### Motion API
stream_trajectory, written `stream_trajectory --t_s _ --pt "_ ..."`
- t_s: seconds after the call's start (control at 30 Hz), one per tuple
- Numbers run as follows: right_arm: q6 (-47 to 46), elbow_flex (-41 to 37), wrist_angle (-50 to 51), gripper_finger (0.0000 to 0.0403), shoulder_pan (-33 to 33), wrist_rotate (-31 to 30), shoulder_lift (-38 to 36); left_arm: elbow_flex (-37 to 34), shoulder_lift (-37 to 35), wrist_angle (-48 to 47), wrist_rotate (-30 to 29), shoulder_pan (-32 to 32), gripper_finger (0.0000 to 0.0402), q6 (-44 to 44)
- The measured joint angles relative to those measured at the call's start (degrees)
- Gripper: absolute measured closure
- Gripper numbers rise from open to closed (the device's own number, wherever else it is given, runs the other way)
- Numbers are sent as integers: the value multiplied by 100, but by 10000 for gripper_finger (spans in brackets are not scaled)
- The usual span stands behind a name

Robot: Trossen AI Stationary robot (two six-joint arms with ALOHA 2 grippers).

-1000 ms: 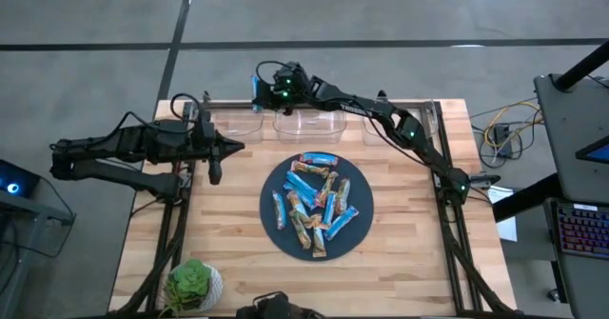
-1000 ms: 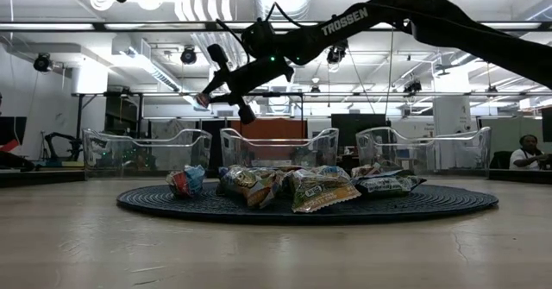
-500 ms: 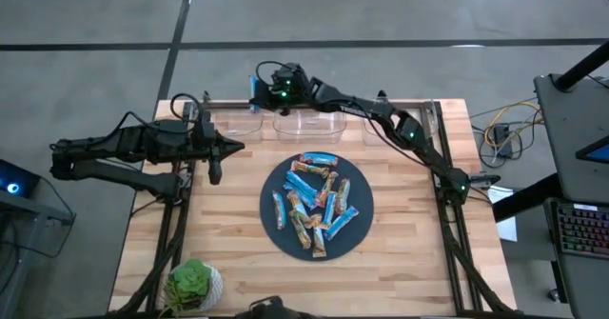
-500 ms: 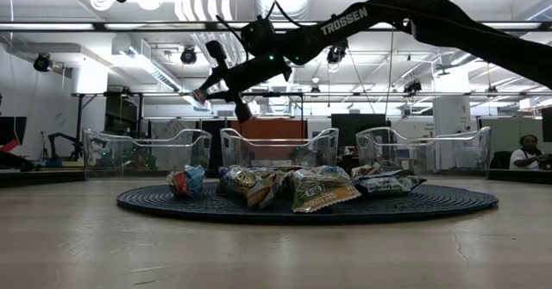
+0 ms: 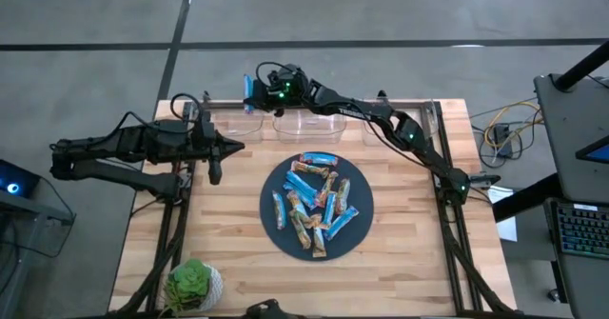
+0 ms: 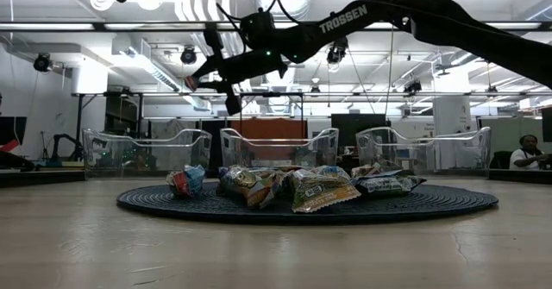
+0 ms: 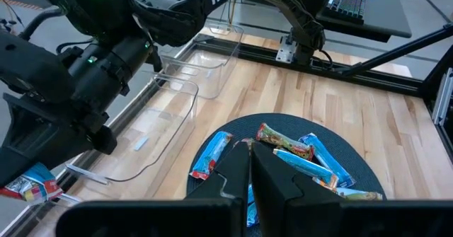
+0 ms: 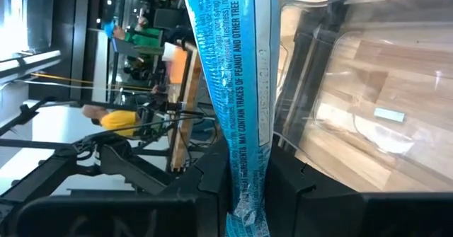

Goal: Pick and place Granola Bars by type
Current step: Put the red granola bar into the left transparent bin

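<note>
Several granola bars (image 5: 314,205) in blue, blue-red and tan wrappers lie heaped on a dark round plate (image 5: 272,226) at mid-table. One blue bar (image 8: 233,67) is held in my right gripper (image 5: 253,89), which reaches over the table's far edge, just beyond the left clear bin (image 5: 236,124). The low view shows that gripper (image 6: 201,74) high above the bins. My left gripper (image 5: 231,148) is shut on nothing and hovers at the table's left side, left of the plate. My right gripper pinches the blue bar between its two fingers (image 8: 287,184) at one end (image 8: 244,159) of the wrapper. The fingers come nearly level from the table's right. The rest of the bar sticks out past the fingertips, lifted clear of everything.
Three clear bins stand in a row along the far edge: left, middle (image 5: 309,122) and right (image 6: 423,149). A potted plant (image 5: 193,284) sits at the near left corner. Bare wood lies around the plate.
My right gripper has tipped upward and shifted a little toward the table's left. The blue bar at its tip has risen with it and stays held.
</note>
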State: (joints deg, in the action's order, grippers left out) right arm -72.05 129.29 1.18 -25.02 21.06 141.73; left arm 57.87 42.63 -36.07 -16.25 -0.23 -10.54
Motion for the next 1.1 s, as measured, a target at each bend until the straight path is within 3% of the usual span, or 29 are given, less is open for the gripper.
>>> stream_trajectory --t_s 1.1 --pt "-302 -269 424 349 -205 -204 -2 0 0 0 2 -2 401 -150"
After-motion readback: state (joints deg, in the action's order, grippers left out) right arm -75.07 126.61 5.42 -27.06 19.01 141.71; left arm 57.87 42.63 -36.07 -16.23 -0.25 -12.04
